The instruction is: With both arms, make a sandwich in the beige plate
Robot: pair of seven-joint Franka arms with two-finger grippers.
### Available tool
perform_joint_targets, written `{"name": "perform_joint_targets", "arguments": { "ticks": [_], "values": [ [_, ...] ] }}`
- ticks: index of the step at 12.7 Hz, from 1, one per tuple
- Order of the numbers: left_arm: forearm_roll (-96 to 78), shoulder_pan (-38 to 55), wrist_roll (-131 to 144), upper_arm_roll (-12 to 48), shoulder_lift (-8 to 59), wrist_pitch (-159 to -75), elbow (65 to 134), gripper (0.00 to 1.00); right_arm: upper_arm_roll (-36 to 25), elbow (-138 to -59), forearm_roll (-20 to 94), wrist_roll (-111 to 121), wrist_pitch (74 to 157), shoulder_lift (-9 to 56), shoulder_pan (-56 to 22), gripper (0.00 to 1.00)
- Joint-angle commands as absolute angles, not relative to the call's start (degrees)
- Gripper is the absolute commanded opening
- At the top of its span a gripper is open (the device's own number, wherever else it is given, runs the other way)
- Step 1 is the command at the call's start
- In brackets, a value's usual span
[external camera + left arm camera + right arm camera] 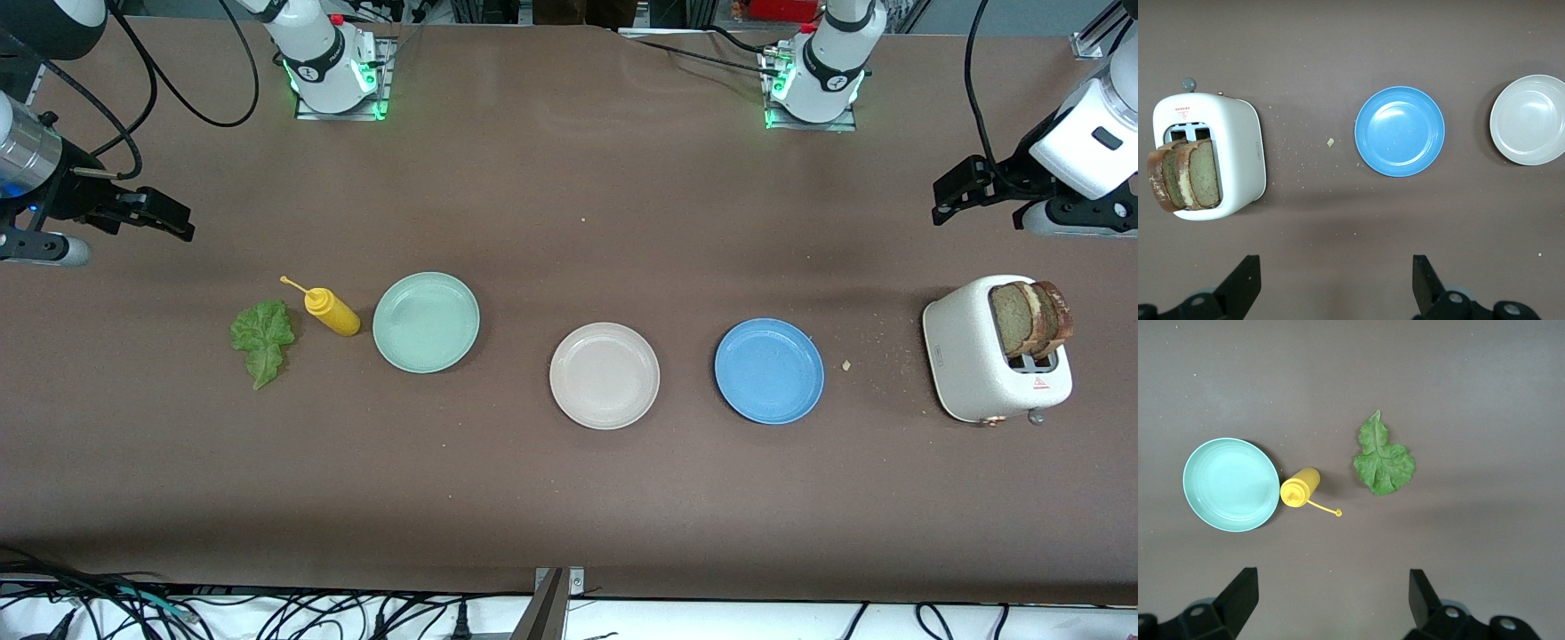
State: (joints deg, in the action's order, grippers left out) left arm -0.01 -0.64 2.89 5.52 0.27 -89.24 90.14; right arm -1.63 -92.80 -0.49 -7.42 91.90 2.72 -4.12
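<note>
Both grippers, left [956,200] and right [164,220], hang spread and empty; left should pinch a bread slice [1013,318] by its crust, lift straight from toaster [973,364].

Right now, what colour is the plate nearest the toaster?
Blue plate, clearest in the left wrist view, beside the toaster.

Brown tabletop [569,204], evenly lit.
Along the bottom edge of the front view, a white strip with tangled black cables [133,613].
</note>
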Motion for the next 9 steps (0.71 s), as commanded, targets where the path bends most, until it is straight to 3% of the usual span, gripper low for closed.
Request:
{"name": "perform_joint_targets", "arguments": {
  "ticks": [1,9],
  "values": [
    [0.97,-0.44,1.85,5.71,0.97,-88.77,89.30,1.00,-1.76,-92.99,-0.26,-6.50,92.46,2.55,-4.22,1.00],
    [1.14,0.00,1.58,5.80,1.05,-88.86,89.30,1.00,-1.67,-92.99,-0.09,-6.42,92.90,2.55,-4.22,1.00]
  ]
}}
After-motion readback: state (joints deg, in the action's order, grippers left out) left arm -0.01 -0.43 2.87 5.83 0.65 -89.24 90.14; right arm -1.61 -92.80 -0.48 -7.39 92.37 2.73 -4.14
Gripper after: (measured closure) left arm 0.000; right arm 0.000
